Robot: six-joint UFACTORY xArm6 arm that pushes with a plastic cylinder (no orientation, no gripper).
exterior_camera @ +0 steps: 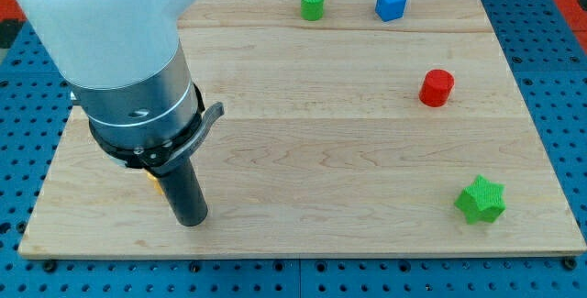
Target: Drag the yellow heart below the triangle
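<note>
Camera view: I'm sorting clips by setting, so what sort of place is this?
Probably a robotics lab bench: a wooden board on blue perforated base, small blocks like the red cylinder, and my tip.

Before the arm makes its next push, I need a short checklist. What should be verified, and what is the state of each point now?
1. Yellow heart found: cannot tell; only a yellow sliver shows beside the rod, shape hidden.
2. Triangle found: not ok; none is visible.
3. My tip on the board: ok, near the view's bottom left.
4. Tip against the yellow piece: cannot tell; the arm hides it.
5. Other blocks away from the tip: ok; green cylinder, blue cube, red cylinder and green star sit far toward the view's right.
</note>
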